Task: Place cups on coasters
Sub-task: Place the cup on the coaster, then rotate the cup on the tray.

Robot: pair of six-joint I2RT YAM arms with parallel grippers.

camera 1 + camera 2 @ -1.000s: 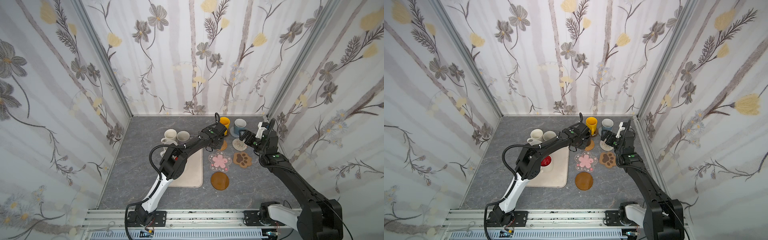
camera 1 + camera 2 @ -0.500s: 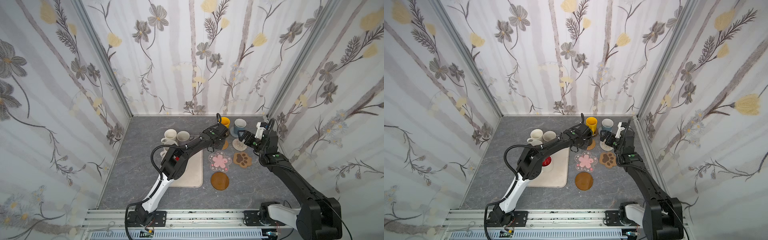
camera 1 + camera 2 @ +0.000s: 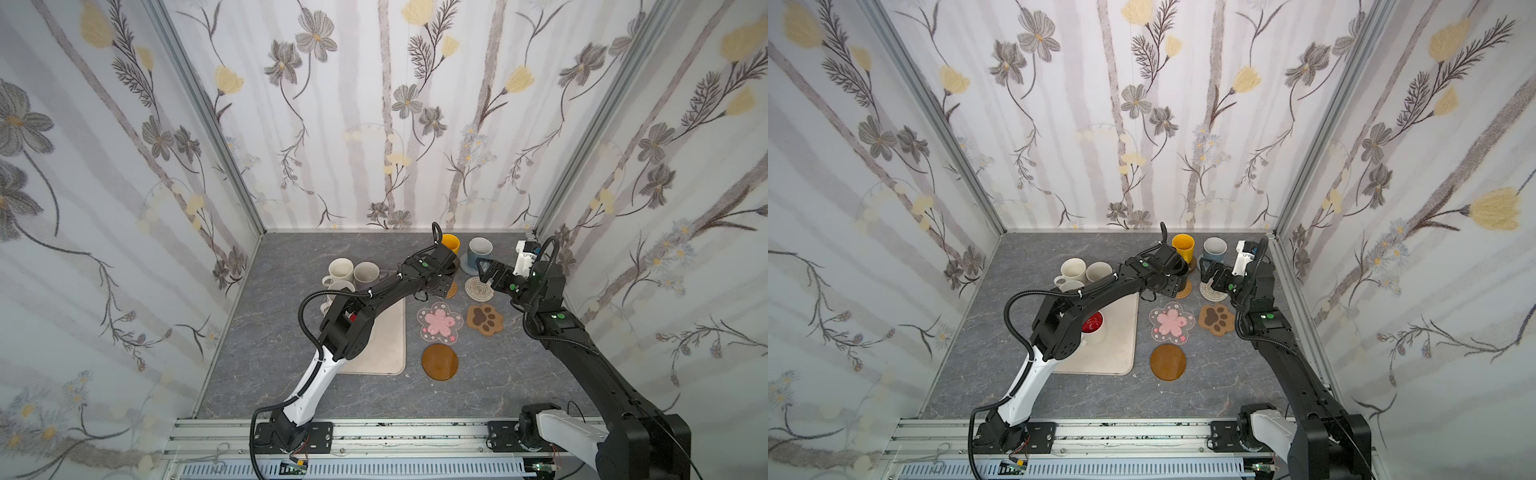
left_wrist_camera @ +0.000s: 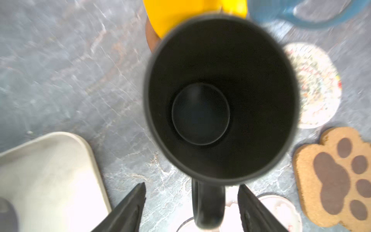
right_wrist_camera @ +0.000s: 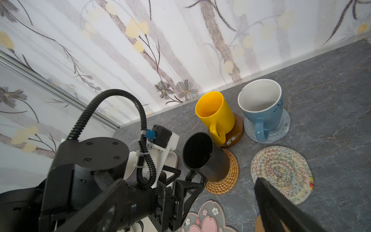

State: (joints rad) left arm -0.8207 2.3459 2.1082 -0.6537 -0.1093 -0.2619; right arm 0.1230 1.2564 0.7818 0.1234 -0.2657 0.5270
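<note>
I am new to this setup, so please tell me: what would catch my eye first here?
The yellow mug stands on a brown disc coaster by the back wall. Beside it, the black mug sits on a golden woven coaster, the left gripper open around its handle.

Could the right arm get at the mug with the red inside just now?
Probably not easily. The red-lined mug sits on the tray, across the table from the right gripper, and the left arm has its elbow directly over it, blocking a way in from above.

Grey tabletop [image 3: 286, 270] with tray [image 3: 390, 340], coasters [image 3: 439, 361]
</note>
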